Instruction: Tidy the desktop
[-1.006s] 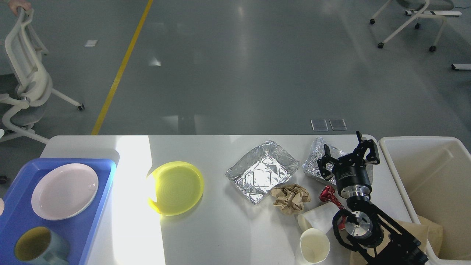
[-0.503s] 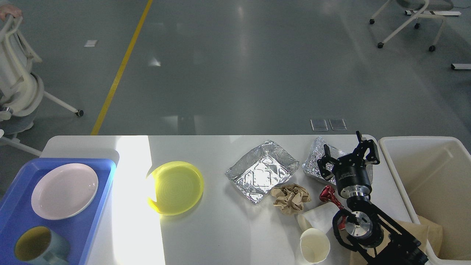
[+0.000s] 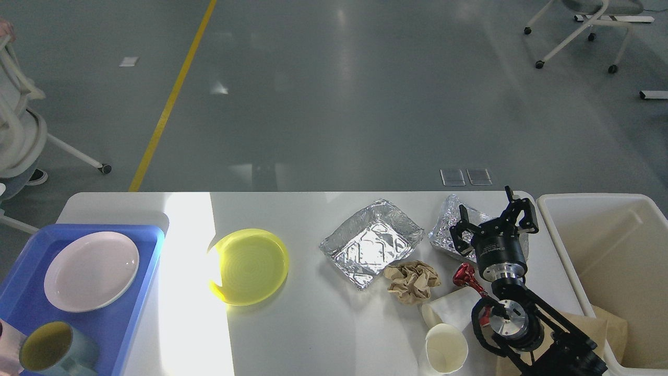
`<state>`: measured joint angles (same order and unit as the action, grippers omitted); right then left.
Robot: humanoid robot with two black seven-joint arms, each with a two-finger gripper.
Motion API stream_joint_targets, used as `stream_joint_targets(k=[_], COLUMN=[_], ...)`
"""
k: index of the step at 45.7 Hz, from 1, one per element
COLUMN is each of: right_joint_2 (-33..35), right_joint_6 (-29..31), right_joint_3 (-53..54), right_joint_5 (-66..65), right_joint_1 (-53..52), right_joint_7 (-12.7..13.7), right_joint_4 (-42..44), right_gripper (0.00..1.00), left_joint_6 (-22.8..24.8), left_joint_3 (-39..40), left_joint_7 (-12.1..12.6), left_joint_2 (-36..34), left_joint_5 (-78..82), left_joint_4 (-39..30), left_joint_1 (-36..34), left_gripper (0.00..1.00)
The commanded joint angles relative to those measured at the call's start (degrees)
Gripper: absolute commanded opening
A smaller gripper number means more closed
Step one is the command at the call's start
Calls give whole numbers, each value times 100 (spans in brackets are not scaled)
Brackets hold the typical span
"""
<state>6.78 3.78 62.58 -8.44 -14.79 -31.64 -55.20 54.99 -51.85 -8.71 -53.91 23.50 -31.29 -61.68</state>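
One view, from the robot's head, takes in the desktop [image 3: 323, 334], a wide white tabletop with rounded corners that fills the lower half of the picture, with grey floor and a yellow floor line [image 3: 172, 96] beyond its far edge.

At its left end sits a blue tray [image 3: 138, 308] holding a pale pink plate [image 3: 92, 270] and, nearer the camera, a grey-blue mug [image 3: 52, 350] with a yellow inside. A strip of bright sunlight crosses the table beside the tray and catches the left rim of a yellow plate [image 3: 249, 266].

Right of centre lies an open foil tray [image 3: 371, 242], with a ball of crumpled brown paper [image 3: 412, 281] touching its near corner. A second piece of crumpled foil [image 3: 450, 230] lies further right, partly behind the right gripper [image 3: 493, 222], whose two black fingers stand clearly apart above it, holding nothing. Below the gripper a small red object [image 3: 466, 277] shows beside the arm. Two white paper cups sit at the near edge: one lying on its side [image 3: 449, 308], one upright [image 3: 444, 349].

A cream bin [image 3: 616, 250] stands off the table's right end, with brown paper [image 3: 608, 326] in its near corner. White wheeled chairs stand at far left [image 3: 21, 130] and top right [image 3: 584, 26]. The left arm is out of sight.
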Motion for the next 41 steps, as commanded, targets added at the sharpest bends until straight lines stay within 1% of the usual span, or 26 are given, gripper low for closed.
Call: stream_joint_targets(k=[1, 6, 14, 26, 32, 34, 35, 39, 40, 41], right_joint_2=[-1, -1, -1, -1, 8, -1, -1, -1, -1, -1], right_joint_6=[0, 0, 0, 0, 0, 0, 0, 0, 0, 0], right_joint_3=[0, 0, 0, 0, 0, 0, 0, 0, 0, 0], right_joint_5=[0, 0, 0, 0, 0, 0, 0, 0, 0, 0], right_joint_1=[3, -6, 3, 3, 3, -6, -6, -6, -6, -6], right_joint_7=[0, 0, 0, 0, 0, 0, 0, 0, 0, 0], right_joint_4=[0, 0, 0, 0, 0, 0, 0, 0, 0, 0], right_gripper=[100, 100, 100, 100, 100, 100, 100, 100, 100, 100], left_joint_6=[1, -111, -524, -612, -692, -718, -753, -963, -1016, -1052], left_joint_3=[-9, -36, 17, 52, 131, 131, 131, 131, 131, 131], left_joint_7=[-245, -359, -368, -377, -368, -359, -351, -377, -368, -368], left_joint_2=[91, 100, 108, 161, 161, 161, 161, 152, 152, 152], left_joint_5=[242, 287, 295, 295, 287, 278, 226, 173, 146, 111], left_joint_4=[193, 290, 308, 308, 308, 308, 308, 273, 255, 229], left_joint_1=[77, 191, 402, 455, 455, 455, 455, 438, 438, 455], left_gripper=[6, 6, 7, 8, 12, 19, 38, 82, 92, 97])
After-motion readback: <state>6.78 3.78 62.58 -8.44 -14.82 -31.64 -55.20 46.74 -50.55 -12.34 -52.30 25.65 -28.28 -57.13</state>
